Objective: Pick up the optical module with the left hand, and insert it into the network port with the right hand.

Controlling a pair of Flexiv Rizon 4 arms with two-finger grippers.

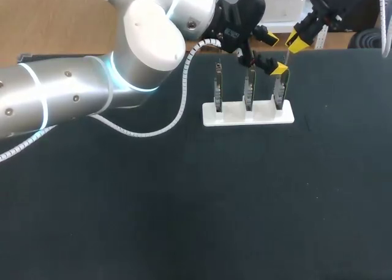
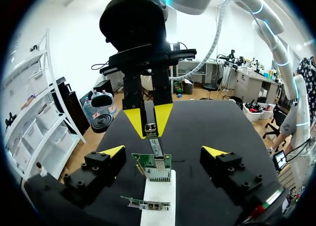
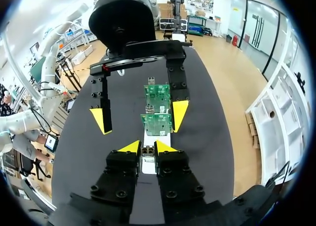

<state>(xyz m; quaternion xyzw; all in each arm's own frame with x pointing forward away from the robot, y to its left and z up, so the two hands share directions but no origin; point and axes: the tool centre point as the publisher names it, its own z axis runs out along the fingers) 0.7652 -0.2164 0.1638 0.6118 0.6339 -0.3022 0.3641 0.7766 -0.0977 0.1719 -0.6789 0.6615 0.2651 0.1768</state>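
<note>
Right jaws clenched on the optical module (image 2: 155,146), held directly over the network port (image 2: 158,174) of the end board (image 2: 144,160); left jaws released, flanking that board. A tilted or offset descent may jam the module or rock the white stand (image 2: 159,199). No writing legible.
</note>
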